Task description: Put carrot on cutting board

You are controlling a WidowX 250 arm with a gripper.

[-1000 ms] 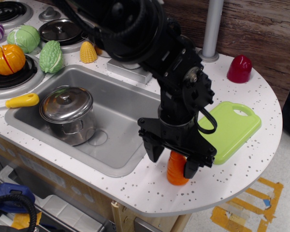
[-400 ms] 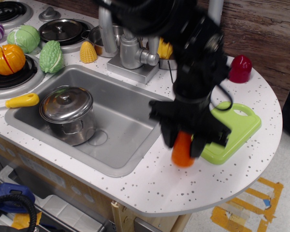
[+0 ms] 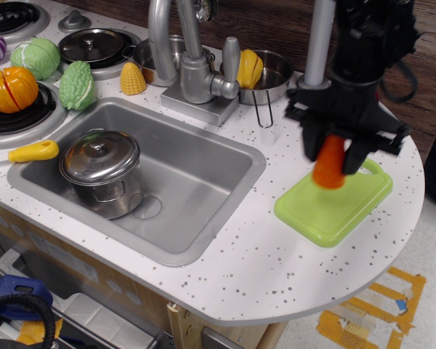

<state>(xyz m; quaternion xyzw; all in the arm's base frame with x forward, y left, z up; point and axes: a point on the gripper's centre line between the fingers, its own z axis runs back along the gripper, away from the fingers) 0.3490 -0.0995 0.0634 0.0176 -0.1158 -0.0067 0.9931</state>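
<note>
My gripper (image 3: pixel 336 156) is shut on the carrot (image 3: pixel 329 166), an orange ridged cone held upright with its lower end hanging free. It hangs a little above the far part of the lime-green cutting board (image 3: pixel 327 209), which lies flat on the speckled counter at the right with its handle hole toward the back. The black fingers (image 3: pixel 311 139) clamp the carrot's upper part from both sides. The arm rises out of the top of the view.
A steel sink (image 3: pixel 203 190) with a lidded pot (image 3: pixel 102 169) lies left of the board. The faucet (image 3: pixel 185 62) and a pan with a yellow toy (image 3: pixel 248 69) stand behind it. Toy vegetables (image 3: pixel 77 83) sit on the stove at far left. The counter's rounded edge (image 3: pixel 392 254) runs close to the board.
My gripper lifted the carrot off the counter near the front edge and carried it up and to the right, from beside the sink to over the cutting board.
</note>
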